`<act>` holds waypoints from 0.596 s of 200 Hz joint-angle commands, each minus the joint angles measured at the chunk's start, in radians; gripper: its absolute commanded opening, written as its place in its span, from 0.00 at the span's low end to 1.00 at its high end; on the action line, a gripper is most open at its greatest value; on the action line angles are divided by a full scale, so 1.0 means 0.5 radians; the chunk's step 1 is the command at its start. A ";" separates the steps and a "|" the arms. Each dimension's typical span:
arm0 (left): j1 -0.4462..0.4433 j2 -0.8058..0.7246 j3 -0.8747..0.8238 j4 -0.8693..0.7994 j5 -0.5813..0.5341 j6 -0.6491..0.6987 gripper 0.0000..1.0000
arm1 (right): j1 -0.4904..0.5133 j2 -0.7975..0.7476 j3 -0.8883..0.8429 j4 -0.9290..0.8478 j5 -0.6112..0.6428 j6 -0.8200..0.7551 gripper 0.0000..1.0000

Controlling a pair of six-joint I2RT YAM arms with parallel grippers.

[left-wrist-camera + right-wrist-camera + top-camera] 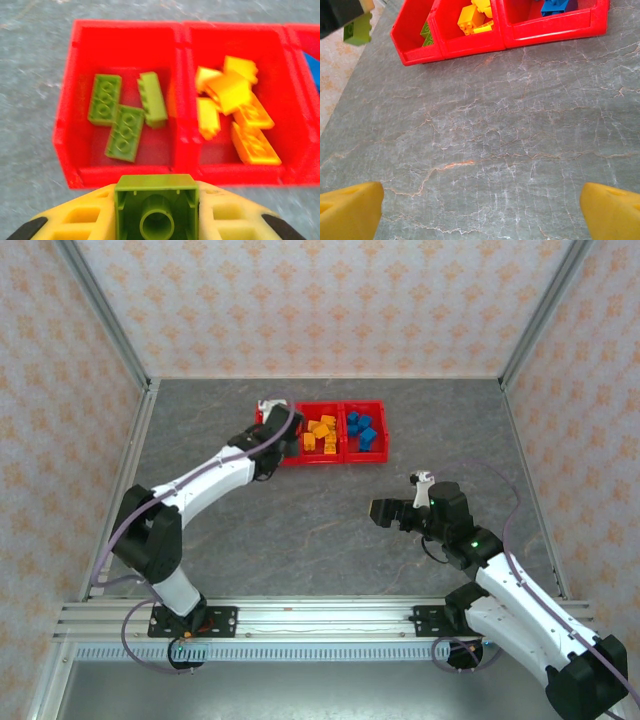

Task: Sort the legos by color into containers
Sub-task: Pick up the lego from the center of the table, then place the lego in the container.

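a green lego brick (156, 197) is gripped in the left pincer (156, 220), just short of the red tray's green-brick compartment (65, 110) ahead; it is best carried past the near wall (125, 176) before release. the right pincer (480, 212) is spread open.

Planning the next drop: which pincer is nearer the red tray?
Left. The left pincer holds a green brick at the tray's near-left edge; the right pincer hangs open over table, well short.
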 commanded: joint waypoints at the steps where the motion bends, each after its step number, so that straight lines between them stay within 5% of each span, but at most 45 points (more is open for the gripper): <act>1: 0.103 0.125 0.144 -0.053 0.007 0.084 0.24 | 0.009 -0.027 0.001 0.012 -0.014 -0.033 1.00; 119: 0.364 0.847 0.753 -0.008 0.187 0.134 0.33 | 0.012 -0.025 0.001 0.005 -0.009 -0.041 1.00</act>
